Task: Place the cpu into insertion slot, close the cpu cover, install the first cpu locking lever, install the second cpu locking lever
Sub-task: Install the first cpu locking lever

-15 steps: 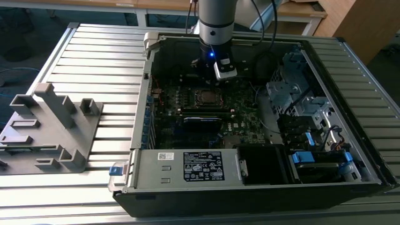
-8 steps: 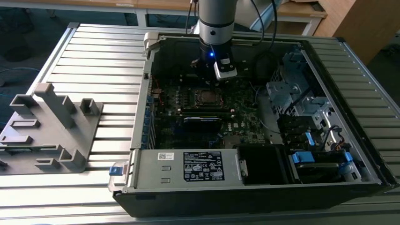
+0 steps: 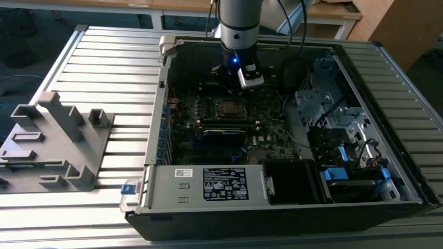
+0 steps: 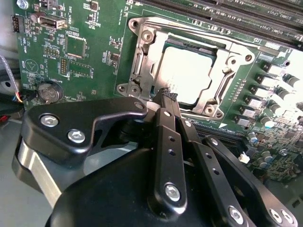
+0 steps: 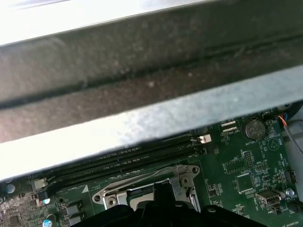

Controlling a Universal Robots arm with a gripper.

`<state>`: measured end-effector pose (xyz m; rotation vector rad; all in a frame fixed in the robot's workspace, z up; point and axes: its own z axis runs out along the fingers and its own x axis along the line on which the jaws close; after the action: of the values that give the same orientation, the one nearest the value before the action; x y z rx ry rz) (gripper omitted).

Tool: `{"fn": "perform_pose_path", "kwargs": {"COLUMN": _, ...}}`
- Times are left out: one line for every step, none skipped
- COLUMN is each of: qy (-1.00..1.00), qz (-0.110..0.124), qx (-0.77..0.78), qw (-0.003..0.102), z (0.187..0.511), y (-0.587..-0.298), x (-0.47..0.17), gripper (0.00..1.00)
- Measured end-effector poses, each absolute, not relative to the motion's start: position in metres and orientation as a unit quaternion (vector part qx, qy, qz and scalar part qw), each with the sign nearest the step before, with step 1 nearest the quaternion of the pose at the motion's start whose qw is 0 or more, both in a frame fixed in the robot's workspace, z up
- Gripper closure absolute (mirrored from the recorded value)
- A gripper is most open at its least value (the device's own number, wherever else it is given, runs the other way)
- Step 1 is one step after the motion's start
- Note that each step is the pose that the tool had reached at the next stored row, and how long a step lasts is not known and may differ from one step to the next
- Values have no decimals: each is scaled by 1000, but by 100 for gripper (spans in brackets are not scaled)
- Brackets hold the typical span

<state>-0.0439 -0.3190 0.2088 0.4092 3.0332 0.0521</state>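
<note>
Exterior view: the arm (image 3: pixel 239 21) reaches down into the far part of the open computer case (image 3: pixel 277 220). The case lies on its side on the slatted table (image 3: pixel 104 57), so the green board (image 3: pixel 273 132) faces up and is easy to reach.
Claw: in the second wrist view the claw (image 4: pixel 166 96) has its fingers (image 4: pixel 165 137) pressed together, and nothing can be seen between them. The tips sit right at the rim of the socket. I think they are squeezed shut to make one thin tip for pushing.
Chip: the chip (image 4: pixel 187 75) lies flat in the socket (image 4: pixel 137 61), with its bright grey top facing up.
Cover: the cover (image 4: pixel 232 61) looks folded down around the chip, and the grey top shows through its square window. That would hold the chip by its edges.
Levers: I cannot tell if they are hooked.
Stand: a grey stand (image 3: pixel 55 140) sits well apart from the case, on the exterior view's left.
Writing: a white sticker (image 3: pixel 225 183) with black print sits on the silver box (image 3: pixel 173 199) at the near side of the case. Tiny white letters run over the board beside the round battery (image 4: pixel 49 92), likely naming each part's spot.
</note>
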Motion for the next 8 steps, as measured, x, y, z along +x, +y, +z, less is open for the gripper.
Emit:
{"fn": "perform_pose_path", "kwargs": {"qy": 990, "qz": 17, "qx": 133, "qw": 40, "z": 209, "y": -319, "x": -44, "gripper": 90}}
{"fn": "perform_pose_path", "kwargs": {"qy": 990, "qz": 17, "qx": 133, "qw": 40, "z": 209, "y": -319, "x": -44, "gripper": 90}}
{"fn": "perform_pose_path", "kwargs": {"qy": 990, "qz": 17, "qx": 133, "qw": 40, "z": 209, "y": -319, "x": -44, "gripper": 90}}
{"fn": "perform_pose_path", "kwargs": {"qy": 990, "qz": 17, "qx": 133, "qw": 40, "z": 209, "y": -319, "x": -44, "gripper": 90}}
{"fn": "perform_pose_path", "kwargs": {"qy": 990, "qz": 17, "qx": 133, "qw": 40, "z": 209, "y": -319, "x": -44, "gripper": 90}}
{"fn": "perform_pose_path", "kwargs": {"qy": 990, "qz": 17, "qx": 133, "qw": 40, "z": 209, "y": -319, "x": -44, "gripper": 90}}
{"fn": "perform_pose_path", "kwargs": {"qy": 990, "qz": 17, "qx": 133, "qw": 40, "z": 209, "y": -319, "x": -44, "gripper": 90}}
{"fn": "perform_pose_path", "kwargs": {"qy": 990, "qz": 17, "qx": 132, "qw": 40, "z": 209, "y": -319, "x": -44, "gripper": 90}}
